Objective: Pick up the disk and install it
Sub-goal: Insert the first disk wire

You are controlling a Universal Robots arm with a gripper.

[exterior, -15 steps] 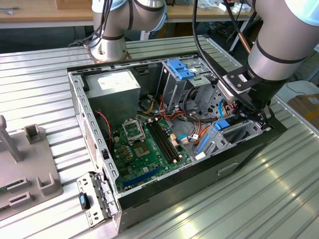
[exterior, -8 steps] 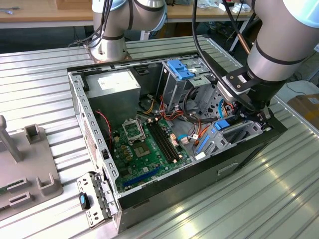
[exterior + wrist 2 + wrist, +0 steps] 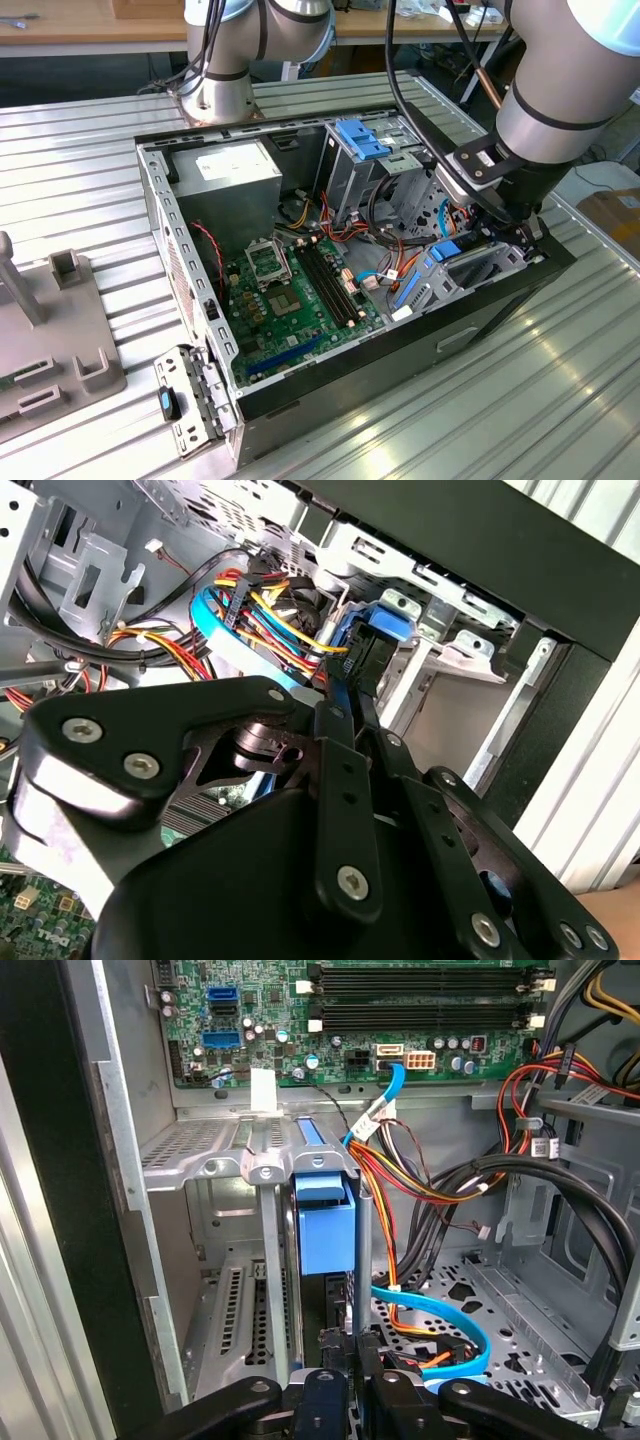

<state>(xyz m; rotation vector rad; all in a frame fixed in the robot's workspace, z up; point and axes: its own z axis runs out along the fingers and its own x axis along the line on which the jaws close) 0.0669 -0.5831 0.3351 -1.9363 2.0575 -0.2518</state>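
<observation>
Gripper: the gripper (image 3: 345, 1385) reaches down into the open computer case (image 3: 190, 250), at the case's side on the exterior view's right, and is clenched on the edge of the disk (image 3: 325, 1225).
Disk: it stands on its edge, blue frame toward the camera in the first wrist view, partly inside the metal bay (image 3: 215, 1165); I judge it is not yet fully seated.
Why held so: the thin edge grip probably lets the disk slide along the bay's rails.
Case contents: the green board (image 3: 290, 300), a grey power box (image 3: 235, 170), a drive cage with a blue latch (image 3: 362, 138), and many cables (image 3: 420, 1185).
Near the disk: a blue flat cable (image 3: 450, 1325) lies just beside the bay.
Outside: a grey fixture (image 3: 60, 330) sits on the table (image 3: 520, 400), well apart.
</observation>
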